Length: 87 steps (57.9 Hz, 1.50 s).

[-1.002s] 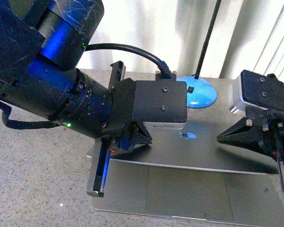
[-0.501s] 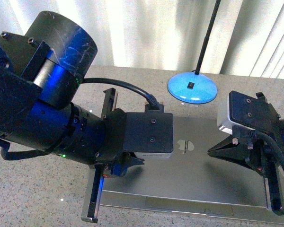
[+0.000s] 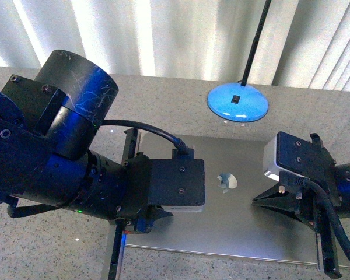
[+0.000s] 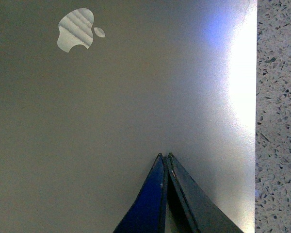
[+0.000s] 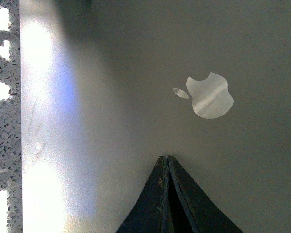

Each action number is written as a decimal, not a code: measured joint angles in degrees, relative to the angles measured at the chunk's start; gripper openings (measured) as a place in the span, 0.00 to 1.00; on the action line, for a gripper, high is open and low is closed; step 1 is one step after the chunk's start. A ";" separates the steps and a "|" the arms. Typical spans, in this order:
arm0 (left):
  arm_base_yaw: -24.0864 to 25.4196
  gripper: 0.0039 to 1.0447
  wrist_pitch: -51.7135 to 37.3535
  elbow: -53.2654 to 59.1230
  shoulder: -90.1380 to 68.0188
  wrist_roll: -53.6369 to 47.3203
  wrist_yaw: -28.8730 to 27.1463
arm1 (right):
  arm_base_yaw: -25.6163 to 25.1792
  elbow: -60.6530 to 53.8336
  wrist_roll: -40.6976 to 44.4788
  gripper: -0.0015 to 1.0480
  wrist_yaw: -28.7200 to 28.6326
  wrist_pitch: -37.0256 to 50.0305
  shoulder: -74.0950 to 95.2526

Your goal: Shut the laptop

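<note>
Laptop [image 3: 233, 160] flat on the table [image 3: 163, 108], lamp base [image 3: 238, 104] behind it; left gripper [image 4: 164, 156] over its left side, right gripper [image 5: 164, 158] over its right.

Behind the laptop [image 3: 233, 160] the table [image 3: 151, 96] is free at left; the blue lamp base [image 3: 238, 105] and pole [image 3: 254, 46] obstruct the right.

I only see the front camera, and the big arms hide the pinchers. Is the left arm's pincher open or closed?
Observer: Closed. The left wrist view shows the left gripper with both fingers pressed into one point over the lid of the laptop.
Operator: What about the other one?
Observer: Closed too. In the right wrist view the right gripper ends in a single tip, close to the apple logo.
Operator: Any keys peeking out?
Observer: None. That view shows only smooth lid running to its edge, with the speckled table beside it.
</note>
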State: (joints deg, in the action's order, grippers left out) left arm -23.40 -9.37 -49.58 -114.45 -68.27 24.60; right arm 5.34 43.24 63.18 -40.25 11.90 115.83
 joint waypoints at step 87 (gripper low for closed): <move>48.85 0.03 -3.23 5.77 59.10 56.43 -15.78 | -16.06 -0.37 -51.06 0.03 30.18 26.12 -51.06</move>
State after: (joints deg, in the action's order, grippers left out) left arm 25.45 -12.60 -43.81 -55.35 -11.84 8.82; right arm -10.72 42.87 12.12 -10.07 38.02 64.77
